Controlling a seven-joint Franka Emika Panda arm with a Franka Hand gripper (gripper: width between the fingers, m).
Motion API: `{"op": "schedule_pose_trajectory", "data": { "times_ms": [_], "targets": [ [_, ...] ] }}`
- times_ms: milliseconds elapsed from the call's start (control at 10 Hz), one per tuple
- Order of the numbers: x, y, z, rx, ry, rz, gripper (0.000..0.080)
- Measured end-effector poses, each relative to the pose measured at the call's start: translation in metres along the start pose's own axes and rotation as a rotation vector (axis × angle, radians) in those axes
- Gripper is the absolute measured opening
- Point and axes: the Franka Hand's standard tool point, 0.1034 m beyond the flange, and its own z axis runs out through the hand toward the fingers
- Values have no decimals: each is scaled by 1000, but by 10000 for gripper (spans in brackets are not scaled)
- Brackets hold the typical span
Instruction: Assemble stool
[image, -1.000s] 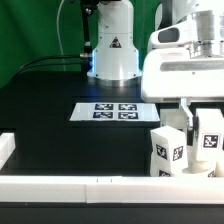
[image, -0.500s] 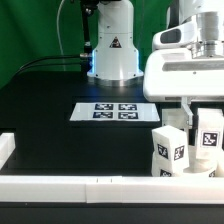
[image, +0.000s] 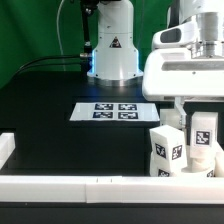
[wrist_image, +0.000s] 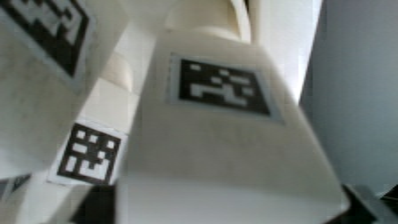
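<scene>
Robotics lab test cell, not a home or shop. Shown by: black worktop (image: 60, 140) fenced with white border rails (image: 90, 186); green backdrop curtain (image: 25, 30) behind; white robot arm base (image: 112, 45) bearing a warning triangle sticker, cables alongside; flat marker board (image: 106, 112) with four printed tags fixed on the worktop; tagged white blocks (image: 168, 150) at the exterior view's right.

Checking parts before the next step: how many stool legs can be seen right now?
2. One leg stands by the front rail, at the exterior view's right. A second leg stands beside it, further right, under the pincer. Others may be hidden behind the arm.
</scene>
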Motion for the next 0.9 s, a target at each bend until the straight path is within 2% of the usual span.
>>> {"op": "schedule_pose_trajectory", "data": {
  "times_ms": [100,200,300,500,700,900],
  "targets": [
    [0,0,0,0,0,0,607],
    [-1,0,0,0,-5,1,641],
    [0,-6,-2,10,-65,17,641],
    [18,-15,-8,34,-172,87,648],
    [24,-15,-4,34,-306,121,649],
    [16,-10,-3,31,-442,134,649]
  ]
}}
